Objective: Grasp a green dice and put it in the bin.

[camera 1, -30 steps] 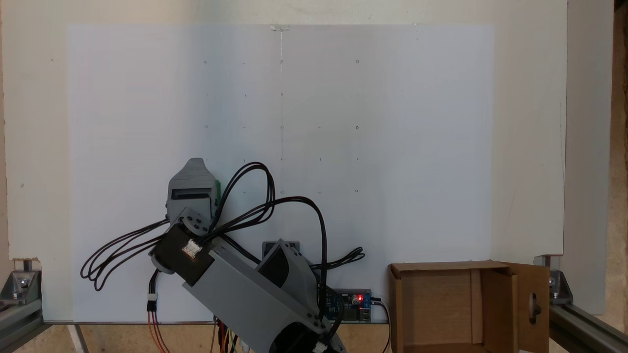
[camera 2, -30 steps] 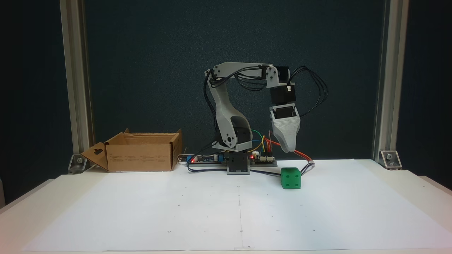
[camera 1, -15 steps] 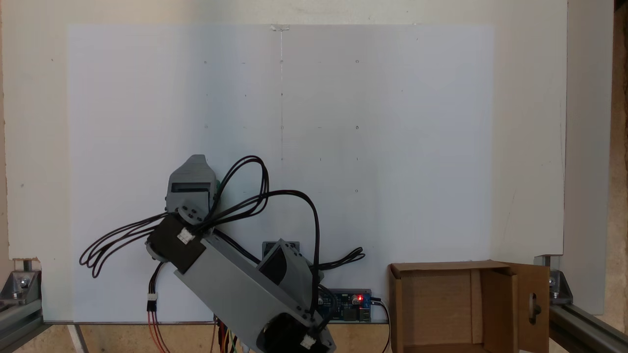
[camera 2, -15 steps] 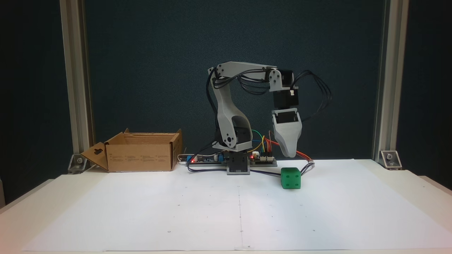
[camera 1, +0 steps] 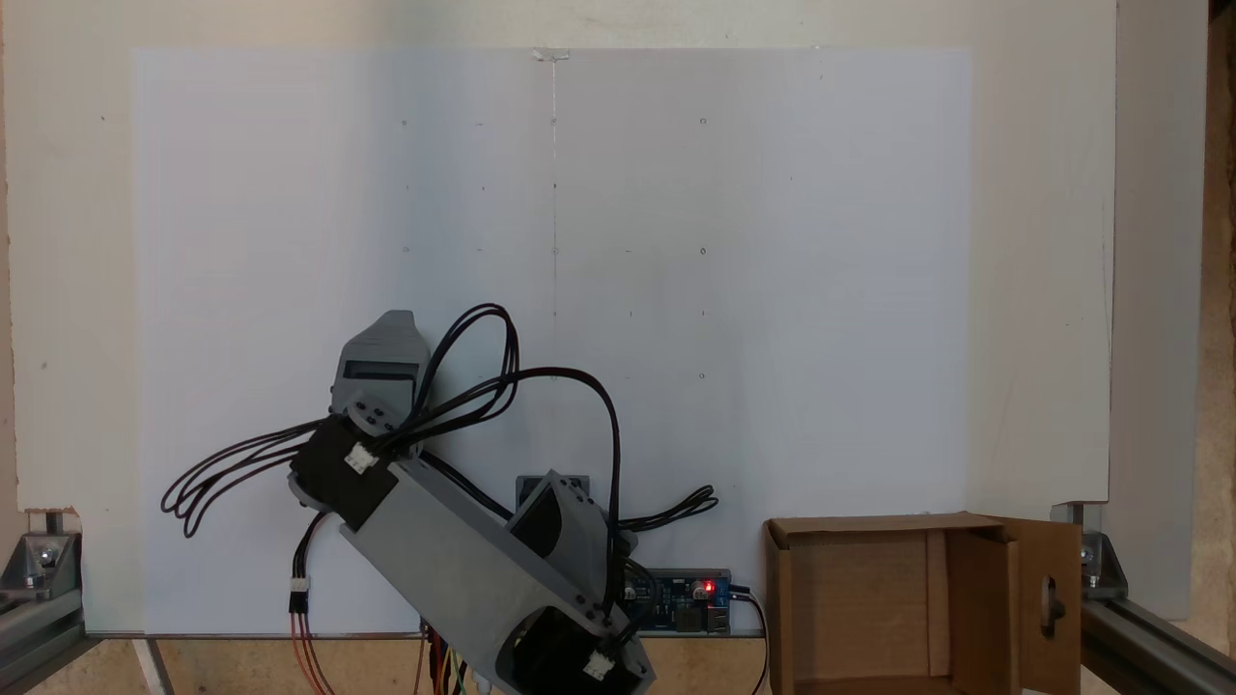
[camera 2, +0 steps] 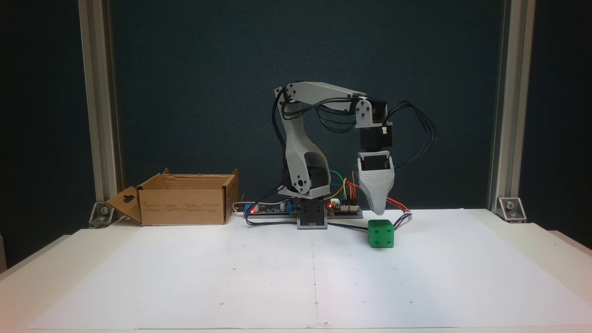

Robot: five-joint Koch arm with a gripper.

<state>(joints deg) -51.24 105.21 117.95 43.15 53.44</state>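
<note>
The green dice (camera 2: pixel 381 233) rests on the white paper, right of the arm's base in a fixed view. My grey gripper (camera 2: pixel 379 211) points straight down, its tip a little above the dice's top and not touching it. Only one tapered jaw shows there, so its state is unclear. Seen from above in the other fixed view, the gripper (camera 1: pixel 384 349) covers the dice. The bin (camera 2: pixel 182 206), an open brown cardboard box, stands at the back left; from above, the bin (camera 1: pixel 778 598) sits at the lower right, with a keyhole cutout in its flap.
The arm's base and circuit boards (camera 2: pixel 344 210) with coloured wires sit at the table's back edge. Black cable loops (camera 1: pixel 222 487) hang beside the wrist. Aluminium frame posts (camera 2: pixel 504 115) stand at both back corners. White paper (camera 2: pixel 277 277) spreads across the table.
The gripper has come down toward the dice and swung to hang over it. The dice and the bin have stayed where they were.
</note>
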